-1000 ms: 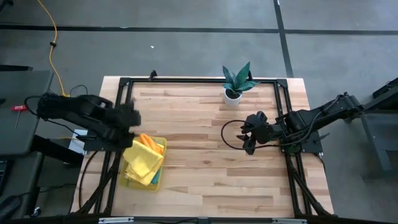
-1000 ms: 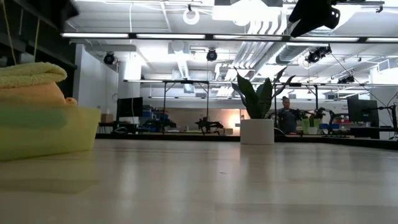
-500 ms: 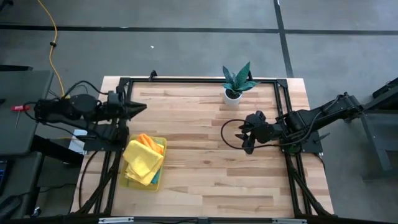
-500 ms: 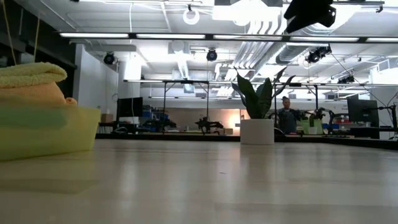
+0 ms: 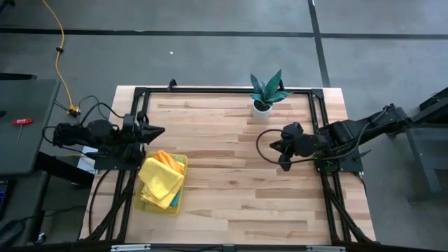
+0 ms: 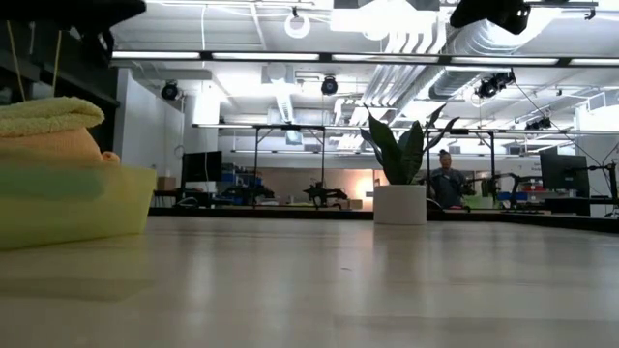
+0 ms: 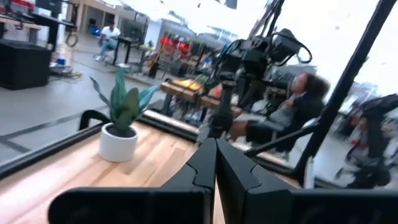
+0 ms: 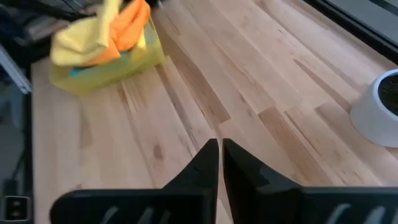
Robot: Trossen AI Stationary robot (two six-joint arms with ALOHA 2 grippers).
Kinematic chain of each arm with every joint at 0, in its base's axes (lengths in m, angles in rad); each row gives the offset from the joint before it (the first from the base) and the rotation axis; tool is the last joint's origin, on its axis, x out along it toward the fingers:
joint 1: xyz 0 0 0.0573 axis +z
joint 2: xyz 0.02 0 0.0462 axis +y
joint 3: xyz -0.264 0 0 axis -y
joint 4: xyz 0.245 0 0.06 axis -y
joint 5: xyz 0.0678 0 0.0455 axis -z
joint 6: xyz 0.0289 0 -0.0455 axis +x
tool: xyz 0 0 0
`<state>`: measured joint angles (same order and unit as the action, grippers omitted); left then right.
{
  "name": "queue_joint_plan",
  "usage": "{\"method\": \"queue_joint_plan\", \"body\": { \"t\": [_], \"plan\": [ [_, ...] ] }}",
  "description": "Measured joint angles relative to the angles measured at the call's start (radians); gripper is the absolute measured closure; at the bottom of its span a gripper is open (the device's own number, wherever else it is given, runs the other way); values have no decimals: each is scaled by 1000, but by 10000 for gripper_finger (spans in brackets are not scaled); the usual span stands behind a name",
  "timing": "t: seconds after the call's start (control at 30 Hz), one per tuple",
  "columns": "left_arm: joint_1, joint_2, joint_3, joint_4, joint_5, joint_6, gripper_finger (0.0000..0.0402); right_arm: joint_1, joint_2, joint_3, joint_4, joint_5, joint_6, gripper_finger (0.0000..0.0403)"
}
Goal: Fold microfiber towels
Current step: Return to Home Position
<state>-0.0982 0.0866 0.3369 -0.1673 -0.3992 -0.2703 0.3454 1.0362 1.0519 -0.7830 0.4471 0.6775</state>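
Observation:
The microfiber towels lie piled in a translucent yellow tray (image 5: 175,207) near the table's left edge. A yellow towel (image 5: 158,179) is on top, an orange one (image 5: 169,160) shows at the far side, and a teal edge (image 5: 173,201) shows under them. The pile also shows in the right wrist view (image 8: 102,34) and the low view (image 6: 46,118). My left gripper (image 5: 161,130) hovers shut just beyond the tray's far side, pointing right. My right gripper (image 5: 274,146) hovers shut at the table's right middle, pointing left. Neither touches a towel.
A small potted plant (image 5: 265,93) stands at the far edge, right of centre. A black frame (image 5: 224,90) runs around the tabletop. Bare wood (image 5: 224,175) lies between tray and right gripper. A person (image 7: 292,109) sits beyond the table's right side.
My left arm has drawn back toward the table's left edge, and its gripper now points right, beyond the tray. My right gripper has shut and stayed about where it was. The towels in the tray have not moved.

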Motion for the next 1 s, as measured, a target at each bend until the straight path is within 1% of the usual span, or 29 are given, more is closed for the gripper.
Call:
{"method": "queue_joint_plan", "body": {
  "t": [0.1, 0.2, 0.27, 0.33, 0.4, 0.53, 0.6, 0.73, 0.83, 1.0],
  "plan": [
    [0, -87, -95, 48, 29, -35, 401, 12, -37, -20, 28, -7, 28, 400],
    [0, -82, -171, 101, 70, -59, 401, 30, -75, -80, 107, -11, 68, 401],
    [2, -74, -209, 173, 98, -64, 401, 44, -101, -135, 189, -13, 95, 402],
    [10, -82, -270, 208, 102, -92, 402, 56, -128, -198, 269, -40, 110, 402],
    [23, -82, -326, 305, 124, -97, 402, 65, -152, -250, 346, -63, 112, 402],
    [79, -75, -326, 291, 152, -74, 402, 76, -206, -325, 433, -68, 118, 402],
    [122, -75, -326, 292, 196, -61, 402, 77, -237, -348, 432, -71, 118, 403],
    [199, -73, -325, 264, 303, -136, 401, 76, -312, -398, 439, -73, 99, 403],
    [219, -70, -325, 194, 308, -142, 401, 76, -375, -456, 460, -74, 47, 403],
    [224, -63, -325, 192, 306, -139, 401, 76, -532, -631, 579, -84, 16, 403]
  ]
}}
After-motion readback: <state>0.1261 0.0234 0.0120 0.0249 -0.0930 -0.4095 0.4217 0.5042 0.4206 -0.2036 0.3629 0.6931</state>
